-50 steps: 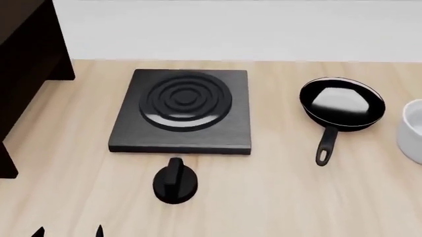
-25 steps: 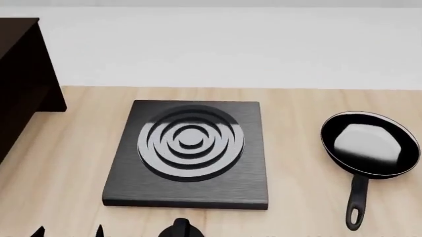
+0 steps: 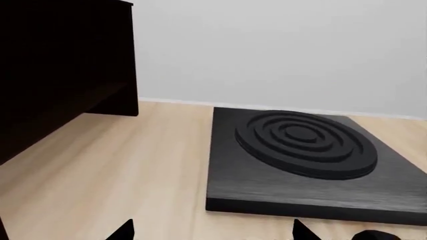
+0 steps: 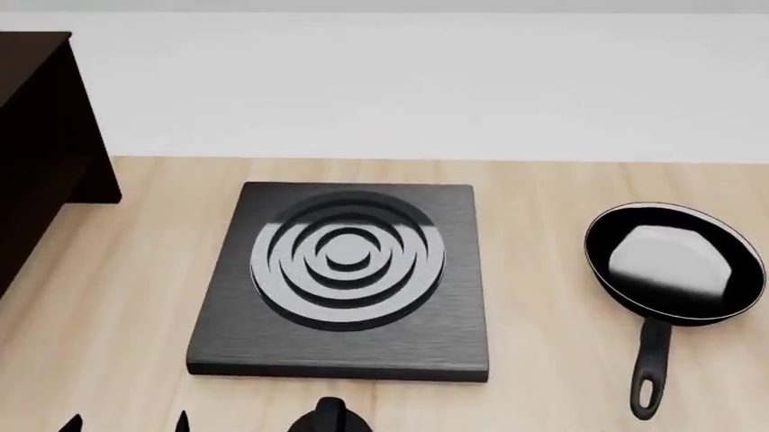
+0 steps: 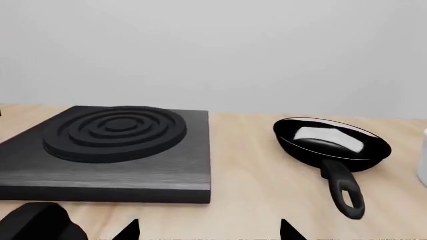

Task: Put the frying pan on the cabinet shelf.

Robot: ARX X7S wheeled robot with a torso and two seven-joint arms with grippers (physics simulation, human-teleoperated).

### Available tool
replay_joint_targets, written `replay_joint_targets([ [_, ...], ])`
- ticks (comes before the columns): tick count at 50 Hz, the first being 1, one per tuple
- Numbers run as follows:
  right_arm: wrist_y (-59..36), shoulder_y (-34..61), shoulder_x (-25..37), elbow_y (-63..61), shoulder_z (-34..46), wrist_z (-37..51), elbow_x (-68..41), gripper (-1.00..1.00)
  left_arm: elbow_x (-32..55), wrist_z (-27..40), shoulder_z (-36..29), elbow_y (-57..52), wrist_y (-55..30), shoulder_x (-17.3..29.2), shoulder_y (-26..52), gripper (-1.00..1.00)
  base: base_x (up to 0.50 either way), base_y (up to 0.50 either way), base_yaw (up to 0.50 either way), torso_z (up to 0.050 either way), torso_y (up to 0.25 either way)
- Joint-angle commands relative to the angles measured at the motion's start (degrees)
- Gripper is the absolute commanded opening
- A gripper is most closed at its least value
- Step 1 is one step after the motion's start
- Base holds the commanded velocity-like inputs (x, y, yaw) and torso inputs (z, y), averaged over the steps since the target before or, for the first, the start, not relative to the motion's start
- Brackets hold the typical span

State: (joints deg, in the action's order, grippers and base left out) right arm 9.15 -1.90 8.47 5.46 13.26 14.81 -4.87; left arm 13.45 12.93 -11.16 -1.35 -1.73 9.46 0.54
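Note:
The frying pan (image 4: 673,261) sits on the wooden counter to the right of the hob, its long handle (image 4: 649,373) pointing toward me. It also shows in the right wrist view (image 5: 331,142), ahead of my right gripper (image 5: 208,232), which is open and empty with only its fingertips (image 5: 130,230) in view. The dark cabinet (image 4: 42,153) stands at the far left, and it also shows in the left wrist view (image 3: 63,75). My left gripper (image 3: 213,232) is open and empty, low over the counter between cabinet and hob. Its tips show in the head view (image 4: 126,423).
A square black hob (image 4: 342,274) with concentric rings lies at the middle of the counter (image 4: 541,396). A black knob (image 4: 327,418) sits in front of it at the frame's bottom edge. A white pot's edge (image 5: 423,157) shows to the pan's right. A pale wall runs behind.
Since a second ago the head view has shifted, so the hob, pan and knob sit lower in frame and the white pot has left it. Nothing has moved in the last half second.

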Motion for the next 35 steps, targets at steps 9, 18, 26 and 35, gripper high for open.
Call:
replay_joint_targets([
  [9,1.23,-0.22,0.26,0.56,0.85,0.00,-1.43,1.00,0.28,0.62,-0.98,-0.44,-1.35,0.87,0.20,1.00,0.00,0.00,0.00,0.000,0.000],
  [18,0.54,-1.11,-6.43,0.89,-7.88,-8.06,5.69,1.00,-7.87,-9.67,8.41,-1.65,-5.28,-7.39,-0.68,1.00,0.00,0.00,0.00,0.000,0.000],
  [26,-2.67,-0.93,-5.32,-2.67,-7.50,-6.71,4.53,1.00,-7.60,-8.62,6.69,-3.76,-7.15,-6.21,-0.48,1.00,0.00,0.00,0.00,0.000,0.000],
  [35,-18.53,-1.27,-3.98,-20.78,-8.24,-4.70,3.67,1.00,-3.91,-7.28,6.23,-16.61,-20.33,-4.83,0.16,1.00,0.00,0.00,0.00,0.000,0.000],
])
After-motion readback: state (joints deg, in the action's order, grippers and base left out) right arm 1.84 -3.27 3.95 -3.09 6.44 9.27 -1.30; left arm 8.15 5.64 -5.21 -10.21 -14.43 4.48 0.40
